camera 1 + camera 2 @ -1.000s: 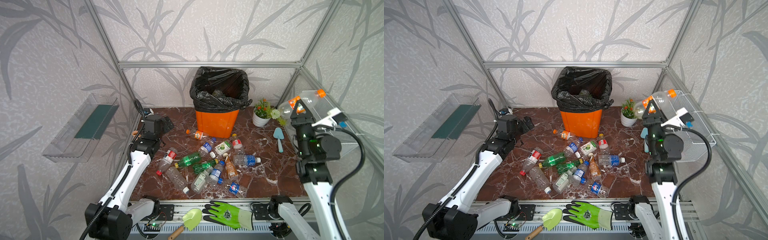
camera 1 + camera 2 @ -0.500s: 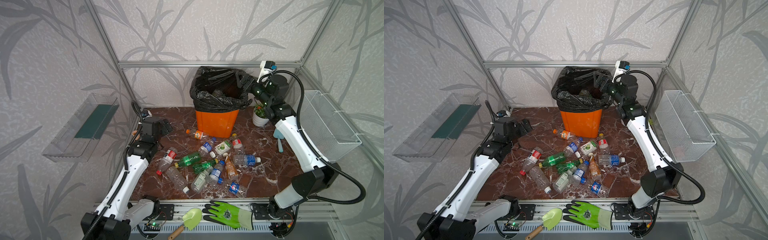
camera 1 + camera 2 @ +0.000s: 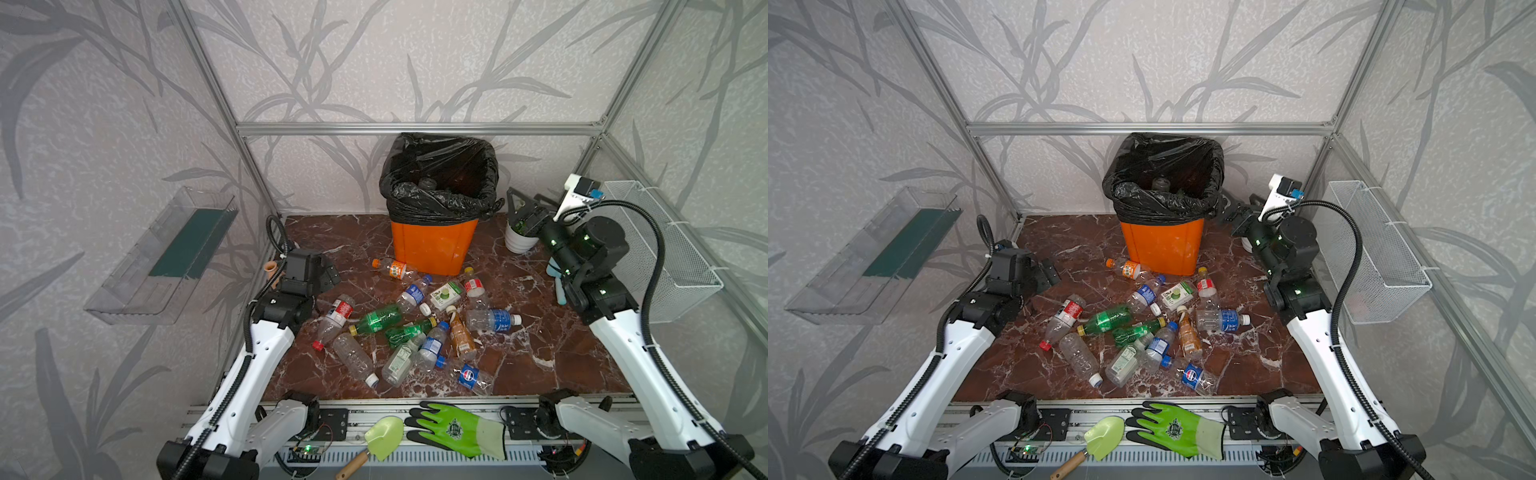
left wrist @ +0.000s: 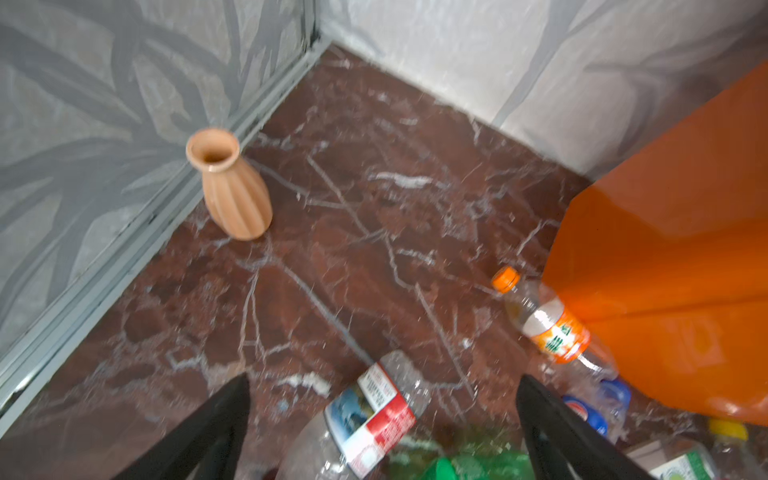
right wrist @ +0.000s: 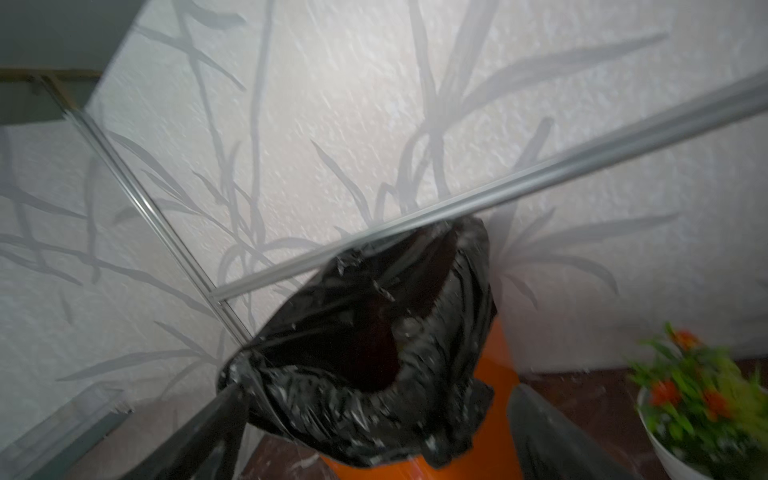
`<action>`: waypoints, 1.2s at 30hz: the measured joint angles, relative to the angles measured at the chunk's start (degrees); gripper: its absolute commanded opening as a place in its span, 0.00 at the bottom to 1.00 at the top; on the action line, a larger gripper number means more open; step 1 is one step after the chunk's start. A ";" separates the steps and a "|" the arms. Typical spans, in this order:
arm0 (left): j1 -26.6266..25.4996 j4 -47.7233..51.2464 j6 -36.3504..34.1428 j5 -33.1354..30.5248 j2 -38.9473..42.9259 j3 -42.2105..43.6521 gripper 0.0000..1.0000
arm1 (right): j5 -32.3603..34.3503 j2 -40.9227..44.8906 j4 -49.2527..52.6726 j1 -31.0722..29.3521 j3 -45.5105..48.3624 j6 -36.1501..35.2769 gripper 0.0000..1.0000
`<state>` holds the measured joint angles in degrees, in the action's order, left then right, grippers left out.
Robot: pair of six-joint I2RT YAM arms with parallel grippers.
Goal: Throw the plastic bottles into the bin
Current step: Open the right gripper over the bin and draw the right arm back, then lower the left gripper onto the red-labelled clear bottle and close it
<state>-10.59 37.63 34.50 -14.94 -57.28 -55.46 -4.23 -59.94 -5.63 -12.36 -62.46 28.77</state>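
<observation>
The orange bin (image 3: pixel 432 249) (image 3: pixel 1163 249) with its black bag stands at the back, and a clear bottle (image 3: pixel 1158 183) lies inside it. Several plastic bottles lie in a heap on the marble floor: a red-labelled one (image 3: pixel 337 311) (image 4: pixel 374 411), a green one (image 3: pixel 378 320), an orange-labelled one (image 3: pixel 392 268) (image 4: pixel 552 328), a blue-labelled one (image 3: pixel 492 320). My left gripper (image 3: pixel 330 275) (image 4: pixel 383 377) hangs open just left of the heap, above the red-labelled bottle. My right gripper (image 3: pixel 521 205) (image 5: pixel 378 395) is open and empty, beside the bin's right rim.
A white flower pot (image 3: pixel 517 243) (image 5: pixel 698 419) sits under my right gripper. A terracotta vase (image 4: pixel 232 195) stands by the left wall. A wire basket (image 3: pixel 660 249) hangs on the right wall, a clear tray (image 3: pixel 166 257) on the left. A green glove (image 3: pixel 453 428) and trowel (image 3: pixel 384 432) lie in front.
My right gripper held an orange-capped clear bottle high at the right, swung to the bin and opened. It has since dropped back beside the bin, empty. The left arm moved a little forward and down.
</observation>
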 measured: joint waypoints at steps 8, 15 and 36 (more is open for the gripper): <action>-0.70 5.20 0.96 2.86 2.01 9.86 0.93 | 2.05 8.87 5.81 6.10 22.56 5.40 0.98; -3.10 6.47 -1.81 5.25 -9.16 8.79 0.88 | 4.79 11.65 7.74 6.75 23.17 6.67 0.98; -3.93 3.85 -4.92 4.70 -27.30 4.98 0.79 | 5.77 9.79 8.96 6.80 23.17 8.79 0.98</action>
<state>-14.52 41.47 29.58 -10.24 -84.58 -50.48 1.54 -50.15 3.33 -5.56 -39.29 37.56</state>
